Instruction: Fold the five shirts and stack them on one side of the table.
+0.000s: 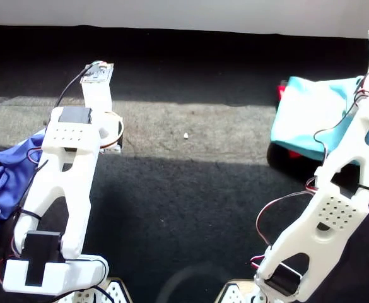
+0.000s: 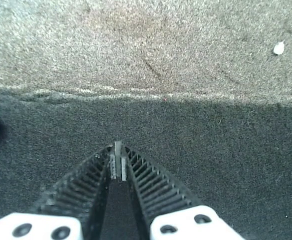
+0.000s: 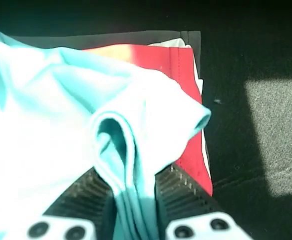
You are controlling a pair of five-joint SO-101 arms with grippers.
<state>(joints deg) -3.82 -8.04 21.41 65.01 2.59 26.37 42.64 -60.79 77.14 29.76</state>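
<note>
Hard sunlight, glare on turquoise shirt

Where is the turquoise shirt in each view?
High view: turquoise shirt at the right, atop the red shirt, partly behind the right arm.
Left wrist view: this camera faces table cover away from it.
Right wrist view: directly ahead, a fold pinched in the jaws of the right gripper, red shirt beneath.
Shared landmark: the sunlit band across the dark table cover.

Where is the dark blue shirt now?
High view: the dark blue shirt lies bunched at the left edge of the table, beside the left arm, opposite the turquoise shirt on the right.
</note>
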